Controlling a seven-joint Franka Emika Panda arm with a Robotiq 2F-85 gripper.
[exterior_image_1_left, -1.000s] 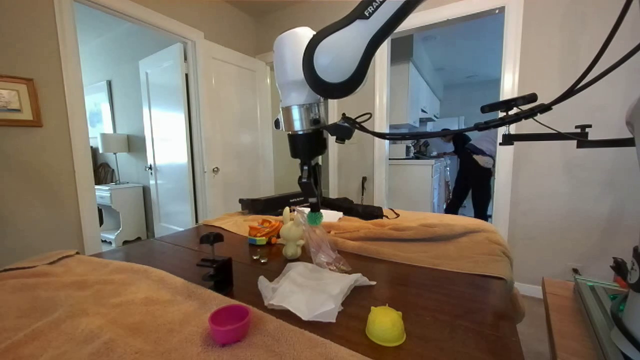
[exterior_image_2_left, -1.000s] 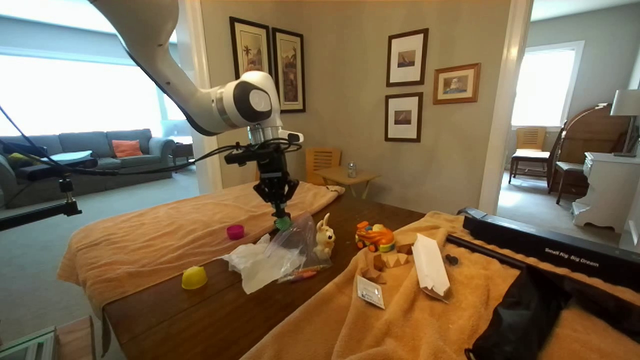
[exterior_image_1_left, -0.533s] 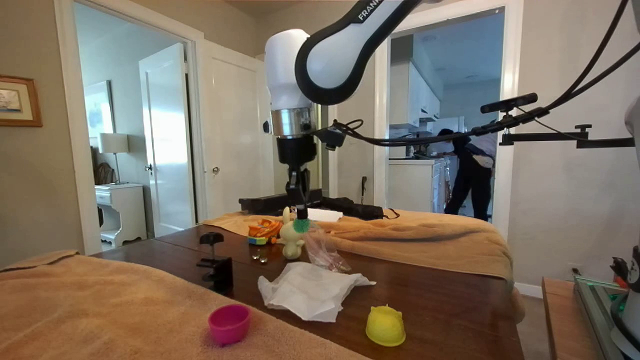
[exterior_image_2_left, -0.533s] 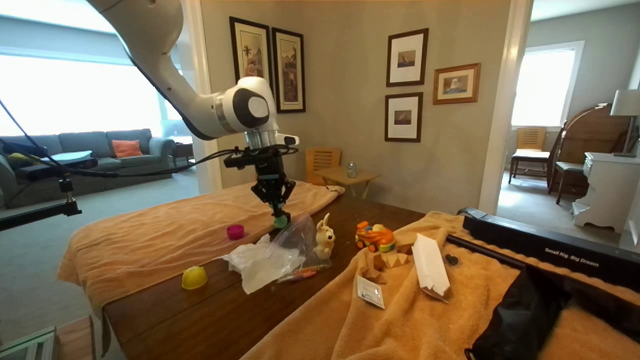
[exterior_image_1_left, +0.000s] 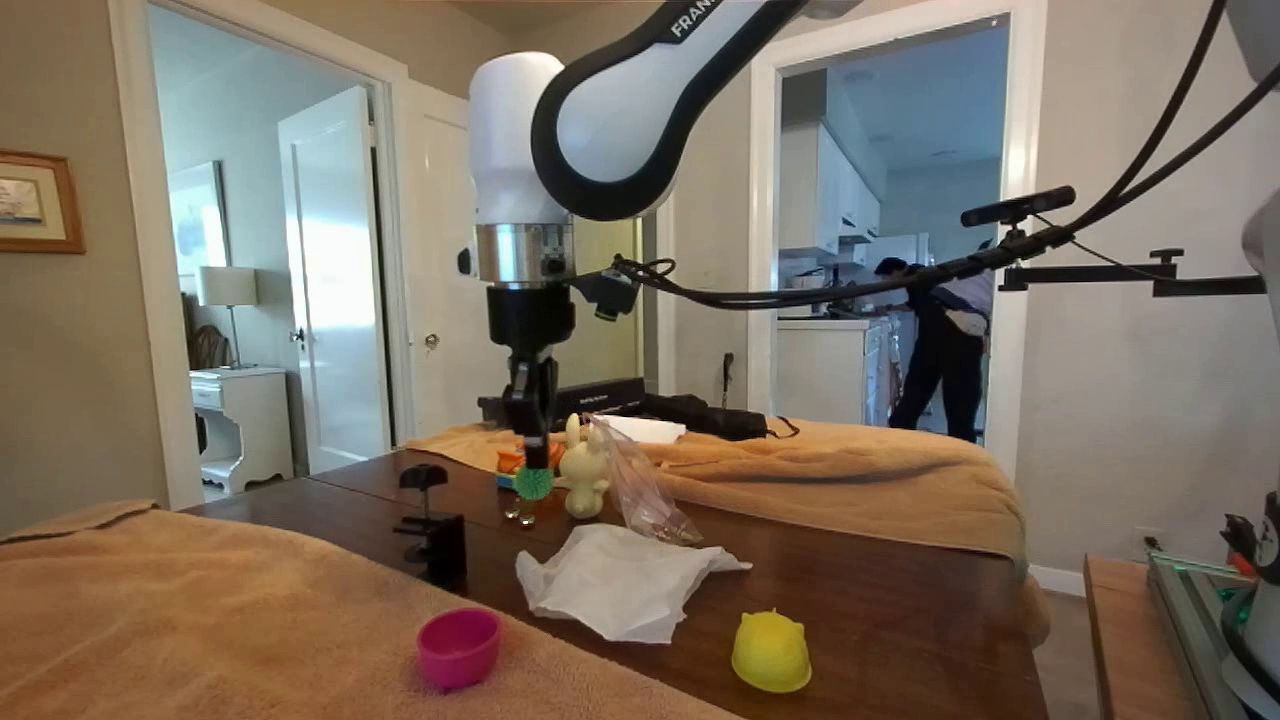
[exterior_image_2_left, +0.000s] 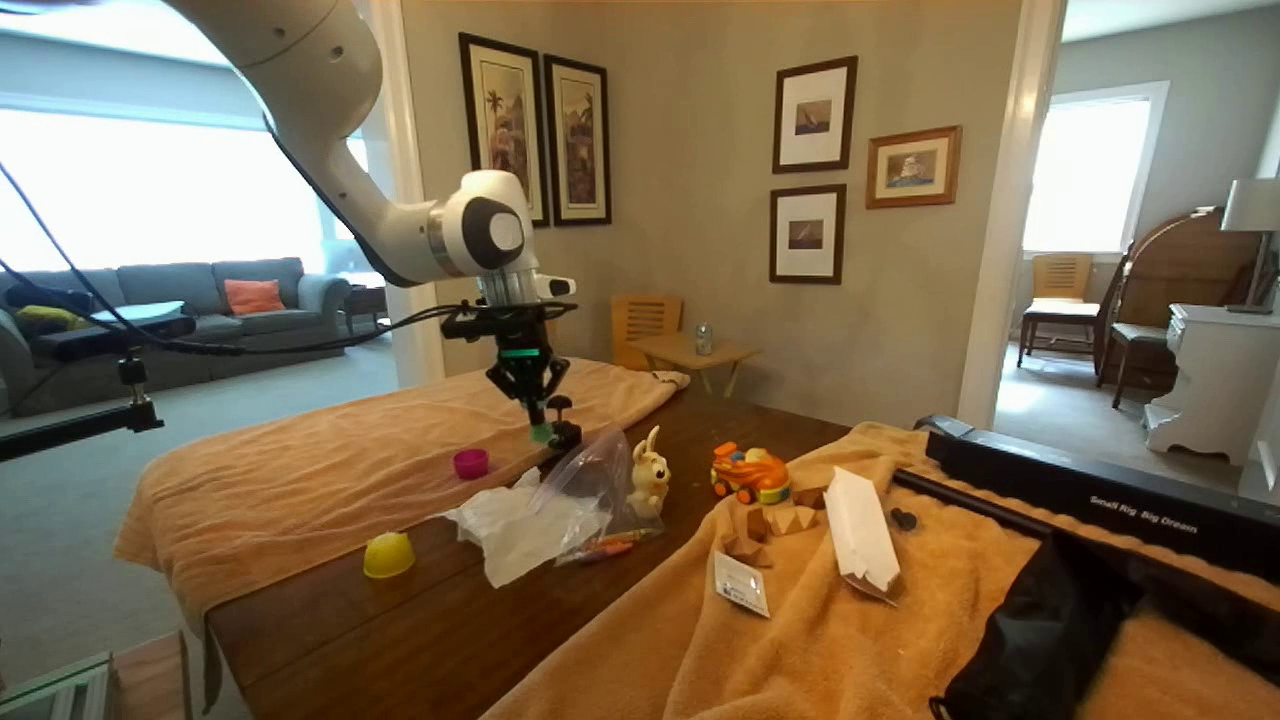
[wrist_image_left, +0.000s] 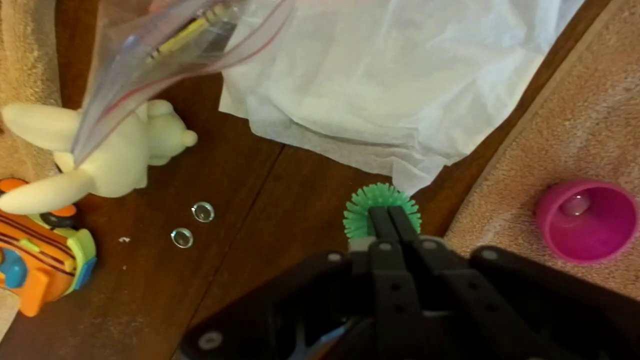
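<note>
My gripper (wrist_image_left: 390, 212) is shut on a green spiky ball (wrist_image_left: 356, 215), whose bristles fan out around the fingertips in the wrist view. Both exterior views show the ball (exterior_image_1_left: 533, 485) hanging below the fingers, above the dark wooden table. In an exterior view it overlaps the orange toy vehicle (exterior_image_1_left: 515, 458) and two small shiny round pieces (exterior_image_1_left: 526, 519). A cream rabbit figure (wrist_image_left: 117, 157) stands nearby, partly covered by a clear plastic bag (wrist_image_left: 165, 80) in the wrist view. White tissue (wrist_image_left: 380, 90) lies just beyond the ball. A magenta cup (wrist_image_left: 552, 235) sits right of the gripper on the towel.
A black clamp (exterior_image_1_left: 445, 548) stands on the table close to the gripper. An upturned yellow cup (exterior_image_1_left: 771, 655) rests near the tissue. Orange towels (exterior_image_2_left: 380, 430) cover both table sides. One bears a white box (exterior_image_2_left: 860, 535), brown pieces (exterior_image_2_left: 790, 521) and a black bag (exterior_image_2_left: 1050, 620).
My gripper has carried the green ball away from the plastic bag, leftward past the rabbit in an exterior view and somewhat lower. The clamp now shows beside it. The grip stays shut.
</note>
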